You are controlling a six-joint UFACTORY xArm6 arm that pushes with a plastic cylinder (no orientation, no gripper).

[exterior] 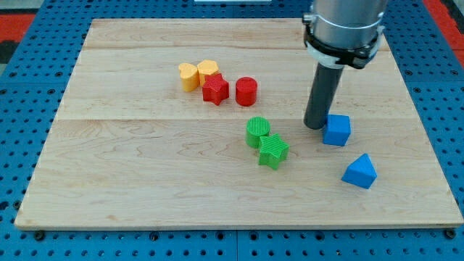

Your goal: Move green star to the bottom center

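Note:
The green star (273, 151) lies on the wooden board (145, 181) a little right of its centre. A green cylinder (257, 132) touches it on its upper left. My tip (316, 125) rests on the board to the right of both green blocks, apart from them, and right beside the left face of a blue cube (336, 130).
A blue triangular block (360, 172) lies below and right of the cube. Near the view's top centre sit a yellow heart (189, 76), a yellow hexagon (208, 69), a red star (215, 90) and a red cylinder (246, 91).

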